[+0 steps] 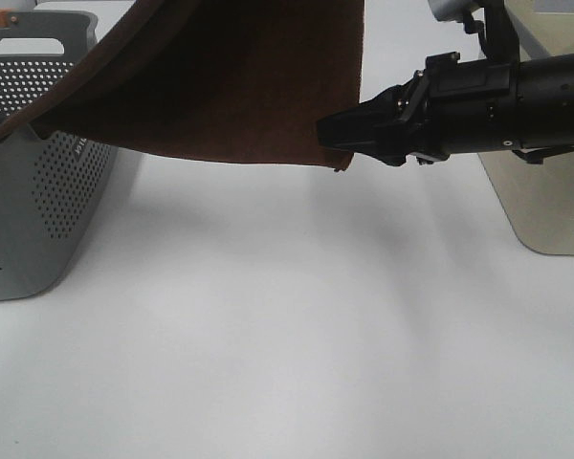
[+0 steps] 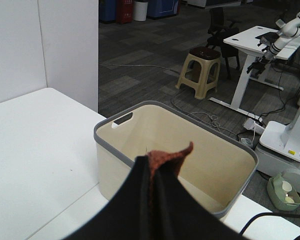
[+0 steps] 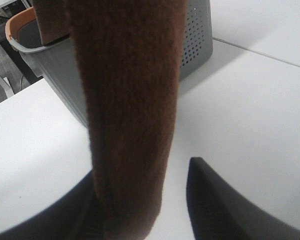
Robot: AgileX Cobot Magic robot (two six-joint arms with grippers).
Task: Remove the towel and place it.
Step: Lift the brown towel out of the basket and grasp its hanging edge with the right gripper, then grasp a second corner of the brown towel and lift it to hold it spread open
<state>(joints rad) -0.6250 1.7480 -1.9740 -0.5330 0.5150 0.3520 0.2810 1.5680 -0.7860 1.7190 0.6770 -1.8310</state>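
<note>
1. The left claw (image 2: 152,164) was clamped on a small peak of the towel (image 2: 173,153). The right claw (image 1: 333,130) had its jaws parted, with the cloth hanging between them against one finger.
2. From the right claw, the towel stretched away in a sagging sheet to the rim of the grey basket (image 1: 38,210) well beyond it, hanging above the bench (image 1: 287,344).
3. With only one small firm pinch, the heavy cloth could probably slip out. Its far end might also drag on the grey basket's rim and tip it.
4. The beige basket (image 2: 140,125) stood just beyond the left claw and close beside the right arm, so a wide swing could clip it.
</note>
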